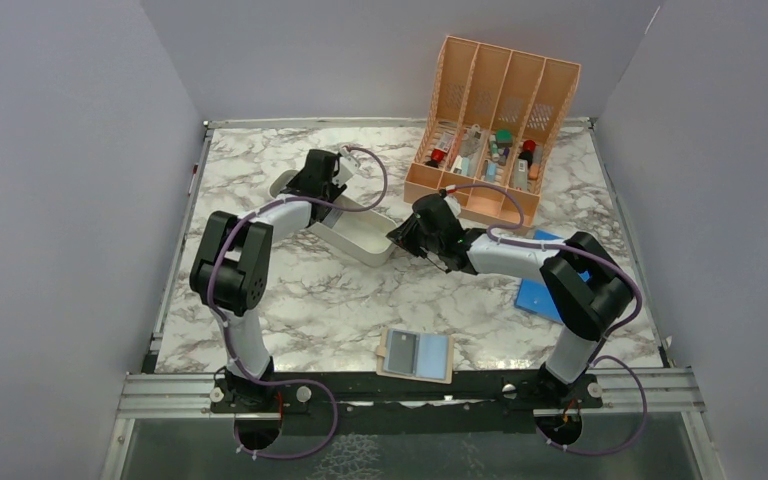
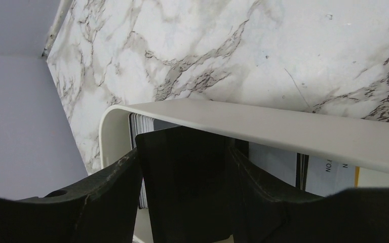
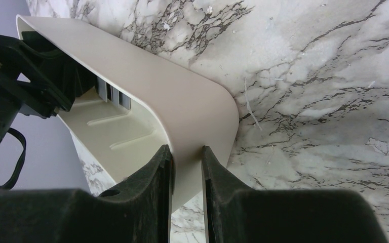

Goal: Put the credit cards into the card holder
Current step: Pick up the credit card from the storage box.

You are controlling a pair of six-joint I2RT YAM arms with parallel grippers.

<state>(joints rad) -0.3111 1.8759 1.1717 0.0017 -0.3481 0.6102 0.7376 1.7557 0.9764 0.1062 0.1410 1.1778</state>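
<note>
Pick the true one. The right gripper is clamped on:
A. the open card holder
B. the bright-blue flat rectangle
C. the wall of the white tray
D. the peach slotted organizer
C: in the right wrist view, the right gripper has one finger inside and one outside the rounded end wall of the white tray, pinching it.

Sideways "NO" on pale card point(image 2: 334, 177) inside tray point(image 2: 283, 126); rest unreadable.
</note>
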